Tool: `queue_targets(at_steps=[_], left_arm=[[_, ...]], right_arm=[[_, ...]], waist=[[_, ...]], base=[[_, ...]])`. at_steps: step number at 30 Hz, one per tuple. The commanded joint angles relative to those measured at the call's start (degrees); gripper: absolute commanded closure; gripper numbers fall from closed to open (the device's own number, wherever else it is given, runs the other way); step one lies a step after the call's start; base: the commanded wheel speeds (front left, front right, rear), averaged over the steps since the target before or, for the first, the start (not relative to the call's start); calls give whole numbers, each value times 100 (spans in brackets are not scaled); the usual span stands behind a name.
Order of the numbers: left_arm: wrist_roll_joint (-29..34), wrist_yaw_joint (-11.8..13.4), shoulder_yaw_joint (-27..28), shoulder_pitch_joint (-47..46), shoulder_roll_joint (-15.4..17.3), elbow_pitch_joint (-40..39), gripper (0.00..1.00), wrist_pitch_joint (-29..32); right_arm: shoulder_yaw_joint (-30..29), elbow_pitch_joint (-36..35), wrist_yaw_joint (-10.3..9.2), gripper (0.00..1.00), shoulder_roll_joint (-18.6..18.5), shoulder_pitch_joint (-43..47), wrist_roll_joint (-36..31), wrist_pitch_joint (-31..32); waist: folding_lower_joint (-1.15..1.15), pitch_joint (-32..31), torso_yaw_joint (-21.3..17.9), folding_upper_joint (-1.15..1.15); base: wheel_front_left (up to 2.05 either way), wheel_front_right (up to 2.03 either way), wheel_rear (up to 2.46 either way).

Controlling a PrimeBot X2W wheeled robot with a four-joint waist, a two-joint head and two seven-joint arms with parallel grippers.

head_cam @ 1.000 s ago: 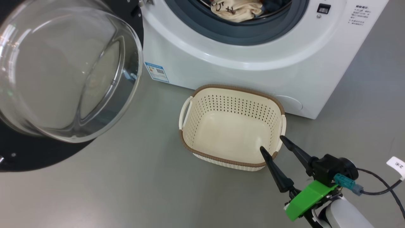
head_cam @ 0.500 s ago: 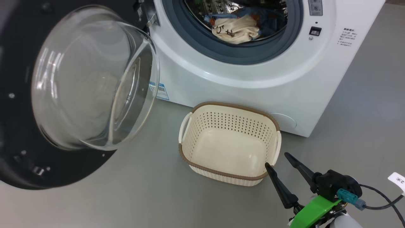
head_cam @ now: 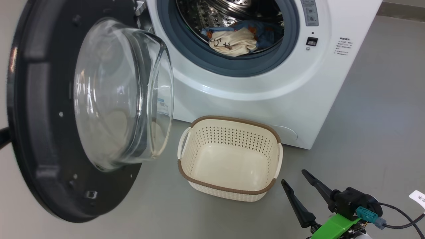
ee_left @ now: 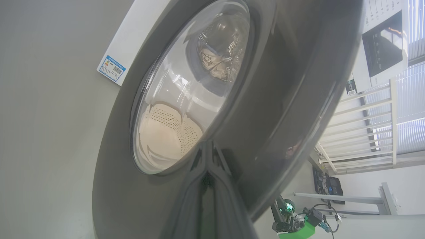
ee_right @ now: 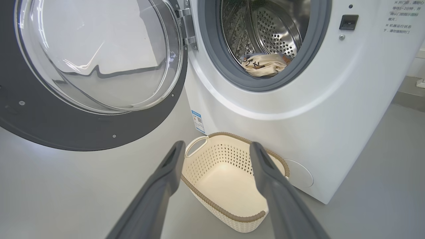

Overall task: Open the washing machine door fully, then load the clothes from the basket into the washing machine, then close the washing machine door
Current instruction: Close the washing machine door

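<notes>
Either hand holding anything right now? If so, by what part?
Nothing is gripped. The right hand is open and empty near the basket; the left hand is shut, tips against the black outer rim of the washing machine door.

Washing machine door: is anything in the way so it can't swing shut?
Nothing visible blocks it. The clothes lie inside the drum, behind the gasket. The empty basket sits on the floor below the opening, seemingly under the washing machine door and its swing. The right end effector hangs low beside the basket.

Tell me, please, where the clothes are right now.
In the head view, the clothes lie inside the washing machine, upper centre, above the empty basket.
</notes>
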Motion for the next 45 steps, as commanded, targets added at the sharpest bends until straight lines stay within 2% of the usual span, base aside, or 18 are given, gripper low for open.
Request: queue_targets(at_steps=[1, 15, 24, 29, 39, 45], left_arm=[[-31, -43, 207, -100, 200, -326, 100, 116], [41, -43, 105, -177, -447, -1228, 100, 409], [243, -43, -13, -358, -933, -1414, 100, 314], [403, -43, -59, -510, -1221, -1377, 100, 76], [735, -43, -56, -815, -1248, -982, 100, -425], [793, -43, -45, -823, -1180, -781, 100, -692]], right_arm=[[98, -154, 9, 0, 6, 19, -56, -28], [49, -182, 9, 0, 94, 16, -75, -28], [-39, -221, 9, 0, 185, 30, -94, -28], [-100, -264, 9, 0, 261, 26, -109, -28], [-260, -355, 9, 0, 356, -43, -133, -28], [-263, -347, 9, 0, 349, -49, -140, -28]], waist=[[0, -34, -84, 0], [0, -19, -609, 0], [0, 19, -1170, 0], [0, 63, -1626, 0], [0, 214, -2475, 0], [0, 186, -2785, 0]], base=[[0, 0, 0], [0, 0, 0], [0, 0, 0], [0, 0, 0], [0, 0, 0], [0, 0, 0]])
